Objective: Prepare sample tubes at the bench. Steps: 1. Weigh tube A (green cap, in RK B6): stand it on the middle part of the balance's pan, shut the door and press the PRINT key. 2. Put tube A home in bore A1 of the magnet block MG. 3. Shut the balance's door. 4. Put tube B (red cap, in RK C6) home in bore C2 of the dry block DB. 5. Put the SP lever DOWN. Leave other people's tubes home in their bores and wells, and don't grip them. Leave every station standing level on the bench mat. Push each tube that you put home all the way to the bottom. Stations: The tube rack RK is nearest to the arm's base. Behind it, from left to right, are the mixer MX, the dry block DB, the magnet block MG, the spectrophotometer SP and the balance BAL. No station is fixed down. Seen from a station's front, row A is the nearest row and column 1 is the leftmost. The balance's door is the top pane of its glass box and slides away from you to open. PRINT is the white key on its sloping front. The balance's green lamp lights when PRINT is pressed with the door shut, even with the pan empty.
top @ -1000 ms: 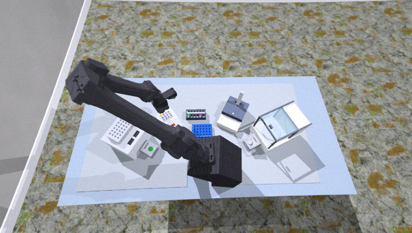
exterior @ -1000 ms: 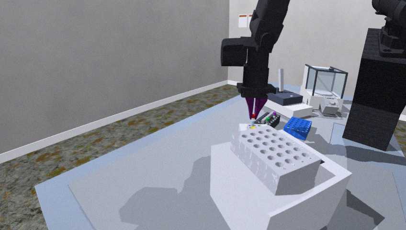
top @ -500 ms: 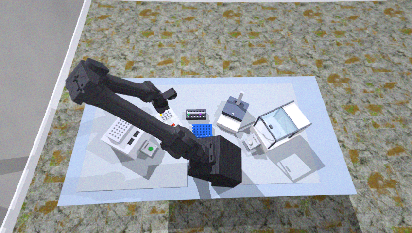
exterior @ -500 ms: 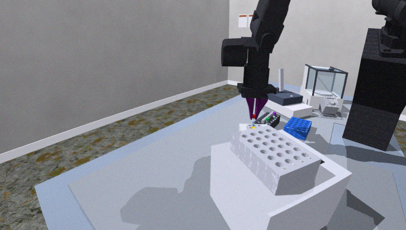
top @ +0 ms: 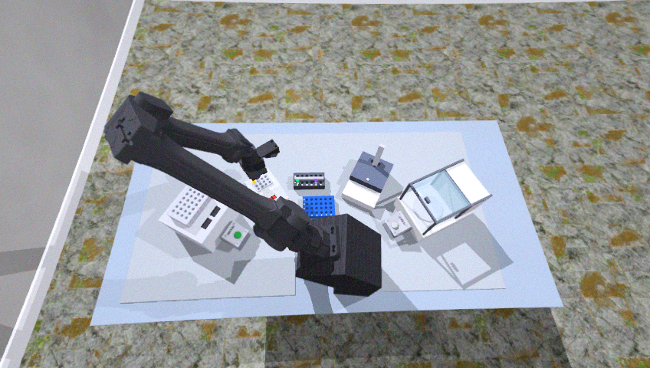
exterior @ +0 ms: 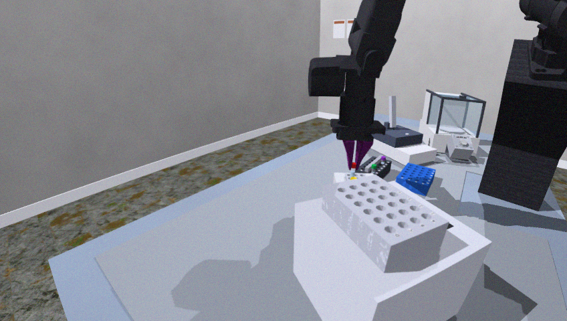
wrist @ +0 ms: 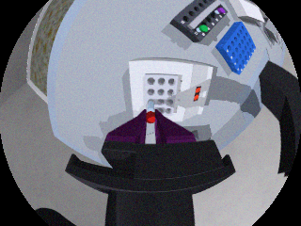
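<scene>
The gripper (top: 257,177) (exterior: 354,169) (wrist: 150,113) is pinching the red-capped tube (exterior: 354,165) (wrist: 150,117) between its purple fingers. The tube is pointing down at the white dry block (top: 263,183) (exterior: 336,177) (wrist: 156,87); I can't tell how deep it is going. A green-capped tube (top: 297,181) (exterior: 374,166) (wrist: 203,28) is sitting in the black magnet block (top: 308,187) (exterior: 385,171) (wrist: 201,20). The lever (top: 378,155) (exterior: 392,111) is sticking up.

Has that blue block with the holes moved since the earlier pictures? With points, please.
No. In the top view, the blue rack (top: 318,205) (exterior: 415,177) (wrist: 236,47) sits just where it did beside the arm's black pedestal (top: 371,264) (exterior: 497,174).
</scene>
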Controlling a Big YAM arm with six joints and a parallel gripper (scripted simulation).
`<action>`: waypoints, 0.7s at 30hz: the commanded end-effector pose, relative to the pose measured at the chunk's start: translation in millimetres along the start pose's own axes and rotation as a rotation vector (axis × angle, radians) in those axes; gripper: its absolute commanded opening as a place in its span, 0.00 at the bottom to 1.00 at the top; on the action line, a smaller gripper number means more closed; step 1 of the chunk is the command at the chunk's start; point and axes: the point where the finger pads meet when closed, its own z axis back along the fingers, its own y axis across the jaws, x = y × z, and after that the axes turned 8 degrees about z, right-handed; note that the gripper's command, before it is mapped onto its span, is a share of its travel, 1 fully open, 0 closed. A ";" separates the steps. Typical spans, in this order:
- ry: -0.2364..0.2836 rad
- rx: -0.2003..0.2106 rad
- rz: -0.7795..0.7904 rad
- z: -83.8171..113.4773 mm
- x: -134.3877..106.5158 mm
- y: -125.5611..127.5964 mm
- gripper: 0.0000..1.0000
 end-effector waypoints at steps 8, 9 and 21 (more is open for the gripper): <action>0.004 0.002 -0.001 -9.2 -4.5 2.4 0.09; 0.004 0.003 0.000 -9.6 -4.5 3.1 0.09; 0.004 0.004 0.000 -14.6 -4.5 3.7 0.09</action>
